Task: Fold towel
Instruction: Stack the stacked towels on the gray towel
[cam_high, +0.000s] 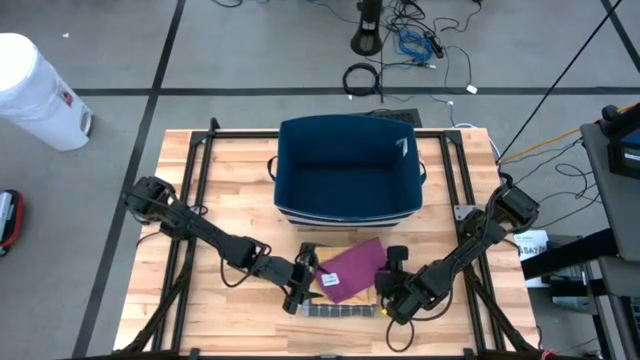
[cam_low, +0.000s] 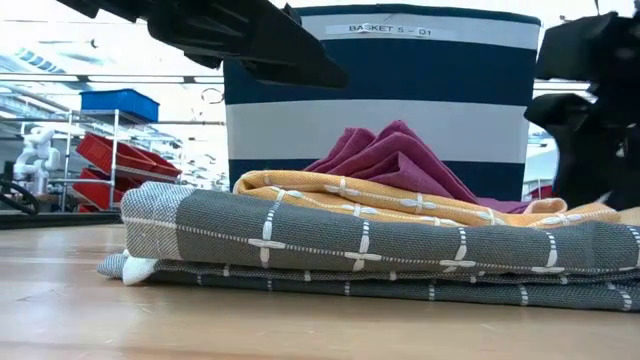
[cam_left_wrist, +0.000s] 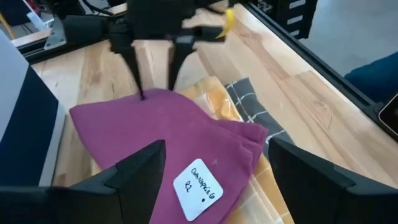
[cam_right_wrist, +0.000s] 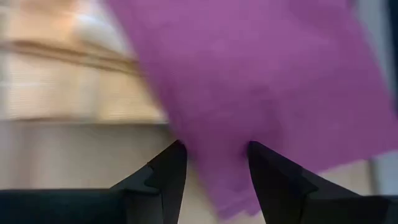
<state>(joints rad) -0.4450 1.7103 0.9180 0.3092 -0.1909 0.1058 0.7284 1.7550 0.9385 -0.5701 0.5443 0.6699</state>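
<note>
A magenta towel (cam_high: 352, 268) lies crumpled on top of a pile, over a yellow towel (cam_low: 400, 205) and a folded grey checked towel (cam_low: 400, 245) that rests on the wooden table near its front edge. My left gripper (cam_left_wrist: 214, 165) hovers open over the magenta towel's left end, where a white label (cam_left_wrist: 198, 186) shows between its fingers. My right gripper (cam_right_wrist: 214, 165) stands open at the towel's right end, pointing down, with a corner of the towel (cam_right_wrist: 236, 193) between its fingers. My right gripper comes slanting down from the table's right side. One fingertip (cam_left_wrist: 140, 87) stands at the magenta towel's right edge (cam_left_wrist: 149, 98). Whether it touches the cloth I cannot tell. The towel lies slack on the pile.
A navy and white basket (cam_high: 347, 165) stands just behind the pile, at the table's middle. Black frame rails (cam_high: 195, 180) run along the table's left and right sides. Bare wood lies left and right of the pile. A white bin (cam_high: 35, 90) stands on the floor, far left.
</note>
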